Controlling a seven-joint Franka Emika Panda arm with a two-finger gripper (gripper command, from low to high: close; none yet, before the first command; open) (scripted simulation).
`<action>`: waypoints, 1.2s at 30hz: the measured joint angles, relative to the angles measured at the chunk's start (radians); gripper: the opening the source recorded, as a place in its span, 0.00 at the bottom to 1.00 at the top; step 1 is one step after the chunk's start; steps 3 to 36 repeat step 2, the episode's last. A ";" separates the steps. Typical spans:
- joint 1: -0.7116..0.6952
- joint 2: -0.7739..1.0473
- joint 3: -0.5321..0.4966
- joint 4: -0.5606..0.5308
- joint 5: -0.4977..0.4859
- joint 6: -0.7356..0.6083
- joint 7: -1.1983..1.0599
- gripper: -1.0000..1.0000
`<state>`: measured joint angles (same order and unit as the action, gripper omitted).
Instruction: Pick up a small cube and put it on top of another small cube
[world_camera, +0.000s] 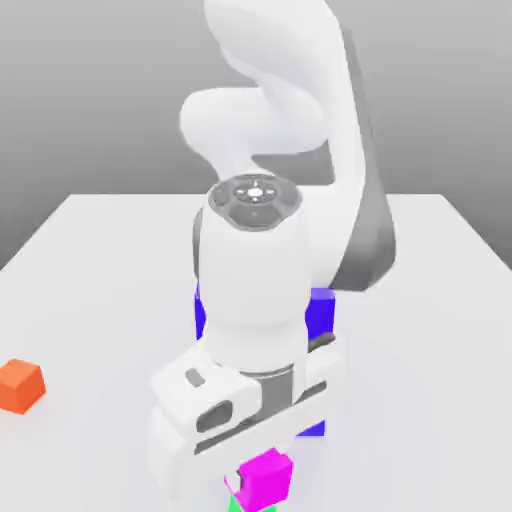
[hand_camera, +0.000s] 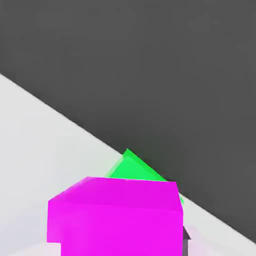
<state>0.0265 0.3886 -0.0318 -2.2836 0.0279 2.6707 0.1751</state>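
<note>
A white robot arm bends forward over a pale grey table (world_camera: 90, 240), seen from the exterior view against a plain grey backdrop. Its hand hangs low at the near edge of the table, and the gripper (world_camera: 262, 478) points downward. The fingers are closed narrow around a small bright magenta cube (world_camera: 267, 474), which sits between them just under the hand.

Directly beneath the magenta cube is a small bright green cube (world_camera: 238, 503); a sliver of green peeks out under the magenta cube's lower edge, toward the exterior view's left. Whether the two cubes are touching cannot be told.

Behind the arm's wrist, partly hidden by it, stands a much larger blue-purple block (world_camera: 322, 310), well behind the two small cubes. A small orange cube (world_camera: 20, 386) rests alone on the table at the exterior view's far left, well apart from everything else.

In the hand view, the magenta cube (hand_camera: 117, 217) is close up in the foreground, with the green cube (hand_camera: 135, 169) showing past its upper edge. The pale table surface (hand_camera: 35, 145) stretches to one side, ending in a straight edge against a dark grey background.
</note>
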 joint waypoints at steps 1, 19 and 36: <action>0.000 0.000 0.000 0.000 0.000 0.000 0.000 1.00; 0.000 0.000 0.000 0.000 0.000 0.000 0.000 1.00; 0.000 0.000 0.000 0.000 0.000 0.000 0.000 1.00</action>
